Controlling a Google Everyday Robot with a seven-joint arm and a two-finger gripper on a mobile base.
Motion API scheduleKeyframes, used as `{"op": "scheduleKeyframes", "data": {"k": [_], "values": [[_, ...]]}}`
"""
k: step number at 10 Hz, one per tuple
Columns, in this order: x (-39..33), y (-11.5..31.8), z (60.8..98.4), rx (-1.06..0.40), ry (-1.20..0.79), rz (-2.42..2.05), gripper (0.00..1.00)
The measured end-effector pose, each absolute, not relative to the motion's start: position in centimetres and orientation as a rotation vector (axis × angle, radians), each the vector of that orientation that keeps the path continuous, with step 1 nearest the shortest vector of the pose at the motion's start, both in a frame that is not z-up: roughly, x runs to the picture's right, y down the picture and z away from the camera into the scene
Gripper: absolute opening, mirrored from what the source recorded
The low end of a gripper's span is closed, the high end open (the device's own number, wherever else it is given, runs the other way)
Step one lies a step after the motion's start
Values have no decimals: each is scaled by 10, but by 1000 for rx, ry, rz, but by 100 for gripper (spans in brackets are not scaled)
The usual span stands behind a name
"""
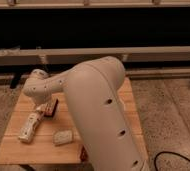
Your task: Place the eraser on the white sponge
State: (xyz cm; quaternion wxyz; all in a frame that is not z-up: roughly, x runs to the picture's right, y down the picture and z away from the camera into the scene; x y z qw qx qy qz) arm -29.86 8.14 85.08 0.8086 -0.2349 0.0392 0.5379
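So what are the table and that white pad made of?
The table looks like pale wood, matte, with faint grain streaks. The sponge is probably soft foam: matte cream, rounded corners. The gripper is by the eraser, behind the sponge.

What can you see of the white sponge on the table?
The white sponge is a small cream, rounded rectangular pad, soft-looking, lying flat on the wooden table near its front edge. Nothing rests on it. The white bottle lies apart beside it; the gripper is farther back, by the eraser.

Pincer (pixel 42 108) blurred below wrist (pixel 38 90), partly hiding eraser (pixel 53 106).
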Motion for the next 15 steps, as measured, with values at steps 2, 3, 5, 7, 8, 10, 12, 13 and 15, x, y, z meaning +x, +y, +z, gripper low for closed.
{"op": "scheduleKeyframes", "data": {"k": [2, 3, 5, 7, 8, 10, 12, 13, 15], "values": [[-296, 82, 857, -509, 110, 1163, 94], [-291, 81, 865, -510, 127, 1168, 94], [-279, 78, 878, -511, 162, 1185, 94], [-280, 81, 884, -517, 184, 1186, 94], [-280, 84, 889, -522, 203, 1182, 94], [-278, 88, 896, -529, 228, 1177, 94], [-281, 95, 904, -544, 261, 1154, 94], [-284, 98, 907, -552, 271, 1144, 94], [-284, 103, 913, -573, 295, 1137, 94]]}}
